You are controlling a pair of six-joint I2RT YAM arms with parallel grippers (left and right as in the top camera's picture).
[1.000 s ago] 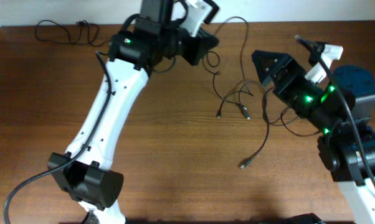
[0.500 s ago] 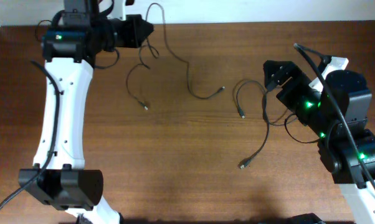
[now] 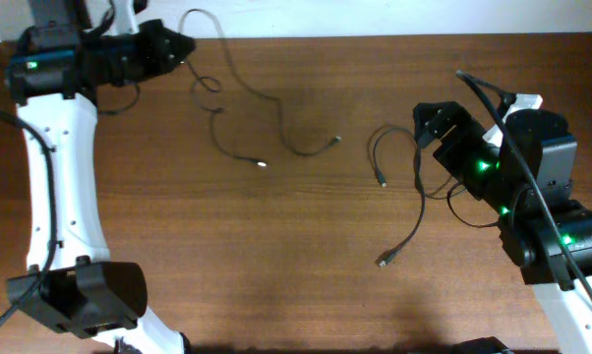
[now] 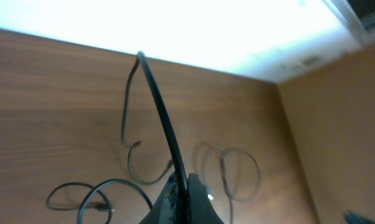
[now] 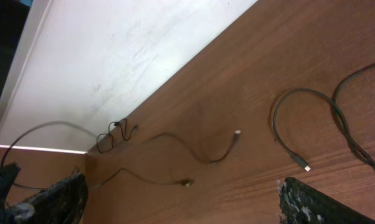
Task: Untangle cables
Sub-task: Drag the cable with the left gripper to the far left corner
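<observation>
Cables (image 3: 266,108) lie in two groups on the table (image 3: 276,275): left gripper (image 3: 185,44), clamped shut on one strand at the far left corner, should draw it slowly clear of its looped neighbour, while right gripper (image 3: 424,123), jaws wide and empty, hangs above the table just beside the third cable (image 3: 414,211).

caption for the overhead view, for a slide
Left gripper pinches one cable far left; right gripper hangs open beside a second cable.
</observation>
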